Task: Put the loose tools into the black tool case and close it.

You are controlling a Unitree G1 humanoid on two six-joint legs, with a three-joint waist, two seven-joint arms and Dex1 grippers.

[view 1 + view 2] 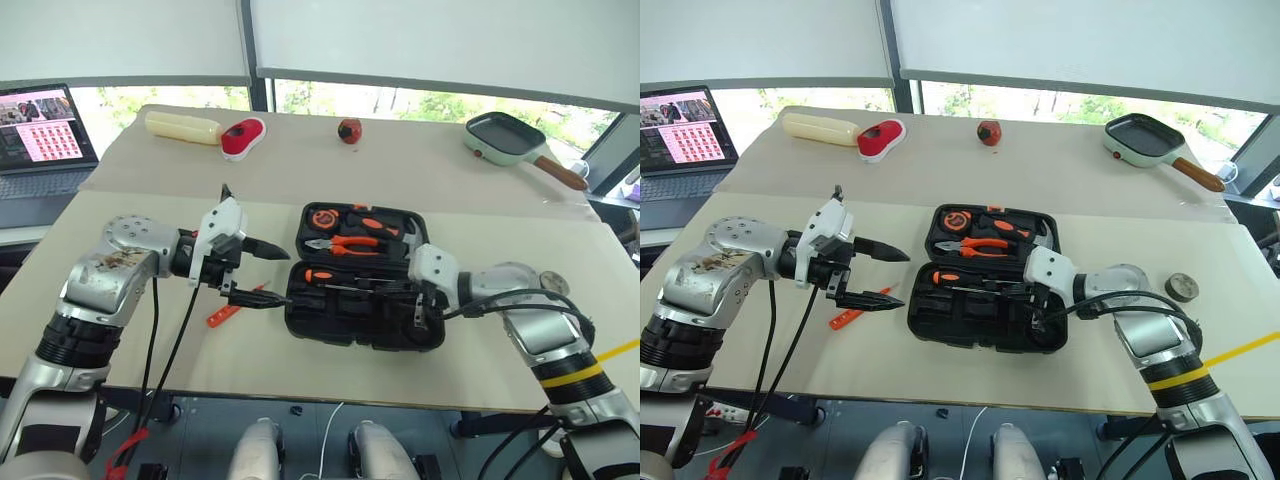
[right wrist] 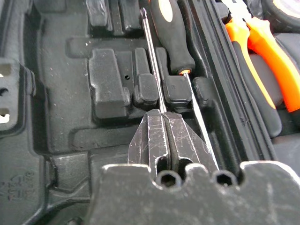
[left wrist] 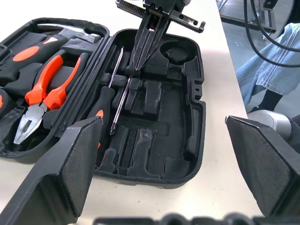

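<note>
We are pressing our right gripper (image 2: 165,123), fingers shut together on nothing we can make out, down into the near half of the black tool case (image 1: 362,318), its tips touching the shaft of a screwdriver (image 2: 174,35) lying in the moulded slots. We are holding our left gripper (image 1: 262,272) spread wide and empty just left of the case, above an orange tool (image 1: 224,314) lying on the table (image 1: 150,230). The case is lying open, with orange-handled pliers (image 1: 345,242) sitting in its far half.
</note>
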